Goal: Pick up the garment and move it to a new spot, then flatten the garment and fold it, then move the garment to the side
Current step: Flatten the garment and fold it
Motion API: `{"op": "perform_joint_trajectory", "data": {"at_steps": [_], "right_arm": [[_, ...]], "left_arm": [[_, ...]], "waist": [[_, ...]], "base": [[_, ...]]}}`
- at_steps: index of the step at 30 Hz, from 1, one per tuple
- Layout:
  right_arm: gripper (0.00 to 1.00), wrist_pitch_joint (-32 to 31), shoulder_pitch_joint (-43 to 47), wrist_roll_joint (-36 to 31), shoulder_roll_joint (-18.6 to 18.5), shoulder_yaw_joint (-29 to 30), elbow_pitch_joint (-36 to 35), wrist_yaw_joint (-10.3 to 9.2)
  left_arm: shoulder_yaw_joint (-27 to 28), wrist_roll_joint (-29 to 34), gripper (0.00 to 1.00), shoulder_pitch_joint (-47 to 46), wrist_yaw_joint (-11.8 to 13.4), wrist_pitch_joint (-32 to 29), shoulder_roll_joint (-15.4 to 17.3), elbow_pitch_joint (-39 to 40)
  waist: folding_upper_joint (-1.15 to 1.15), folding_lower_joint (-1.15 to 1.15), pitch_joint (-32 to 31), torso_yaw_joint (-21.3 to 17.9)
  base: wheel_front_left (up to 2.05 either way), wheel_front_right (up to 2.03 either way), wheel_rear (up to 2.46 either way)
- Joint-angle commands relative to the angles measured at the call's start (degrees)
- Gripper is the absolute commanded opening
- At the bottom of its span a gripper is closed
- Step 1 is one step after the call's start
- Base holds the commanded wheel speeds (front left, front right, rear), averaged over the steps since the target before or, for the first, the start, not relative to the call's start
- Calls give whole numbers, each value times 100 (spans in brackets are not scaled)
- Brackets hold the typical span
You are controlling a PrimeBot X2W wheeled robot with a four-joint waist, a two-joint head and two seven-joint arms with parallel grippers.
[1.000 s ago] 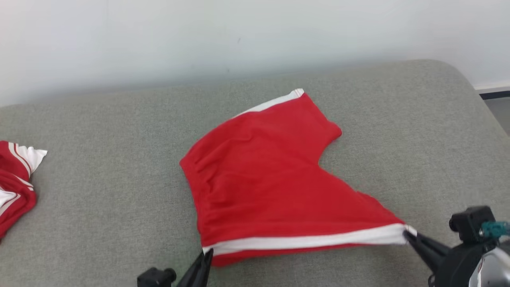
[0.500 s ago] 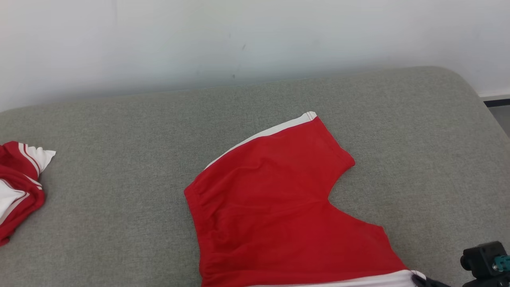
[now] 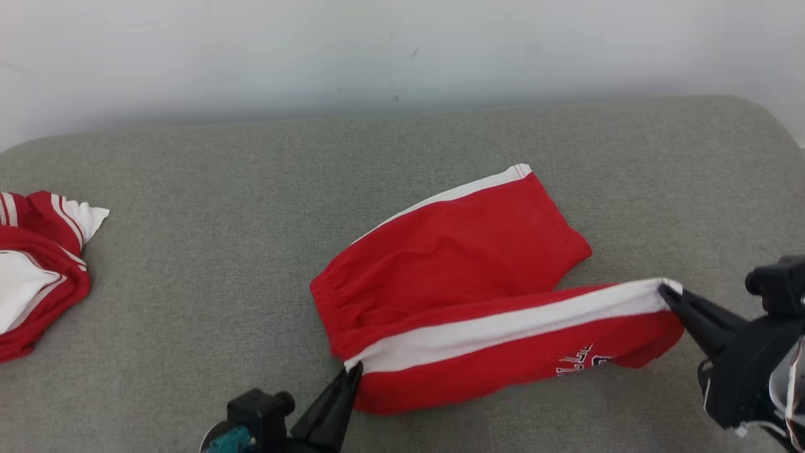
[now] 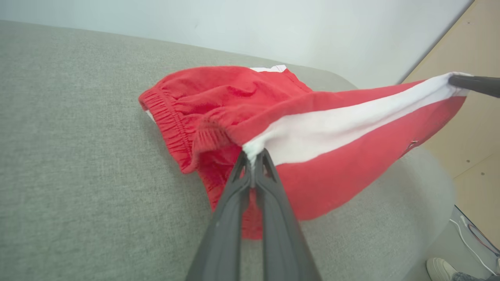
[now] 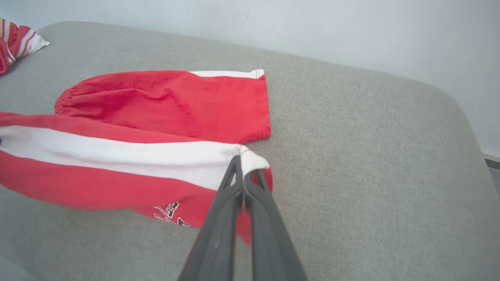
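The garment (image 3: 465, 251) is a pair of red shorts with white side stripes, on the grey cushion (image 3: 220, 283). Its far half lies flat. Its near leg is lifted and stretched taut between my two grippers, white stripe up, with printed lettering on the underside. My left gripper (image 3: 352, 371) is shut on the waistband end of the stripe (image 4: 252, 150). My right gripper (image 3: 666, 292) is shut on the hem end of the stripe (image 5: 244, 156). The far leg (image 5: 218, 105) rests flat on the cushion behind the raised one.
A second red and white striped garment (image 3: 38, 264) lies crumpled at the cushion's left edge. A pale wall runs behind the cushion. The cushion's rounded right end (image 5: 449, 117) drops to a grey floor (image 4: 468, 117), where a shoe (image 4: 439, 269) shows.
The near stripe edge has been lifted off the cushion and carried back toward the far leg, turning the near leg's underside with lettering into view. The head camera has also shifted.
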State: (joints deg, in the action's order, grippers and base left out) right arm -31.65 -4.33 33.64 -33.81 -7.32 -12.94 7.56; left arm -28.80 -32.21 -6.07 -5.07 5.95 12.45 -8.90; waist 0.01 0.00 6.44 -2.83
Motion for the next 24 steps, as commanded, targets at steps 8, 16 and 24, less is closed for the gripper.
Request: {"op": "perform_joint_trajectory", "data": {"at_steps": [8, 16, 24], "right_arm": [[0, 440, -1801, -66, -120, -855, 1200, -12], [0, 951, -3144, -191, -146, -1486, 2300, -12], [0, 1530, -4220, -377, -39, -1950, 3420, -12]], "left_arm": [[120, -58, 0, -1000, 153, -180, -322, -248], [120, 38, 0, -1901, 280, -373, -571, -645], [146, 157, 0, -2646, 433, -196, -730, -1106]], "waist": [[-1, 0, 524, 455], [-1, 0, 1019, 734], [-1, 0, 1447, 915]], "base": [[0, 0, 0], [0, 0, 0], [0, 0, 0]]}}
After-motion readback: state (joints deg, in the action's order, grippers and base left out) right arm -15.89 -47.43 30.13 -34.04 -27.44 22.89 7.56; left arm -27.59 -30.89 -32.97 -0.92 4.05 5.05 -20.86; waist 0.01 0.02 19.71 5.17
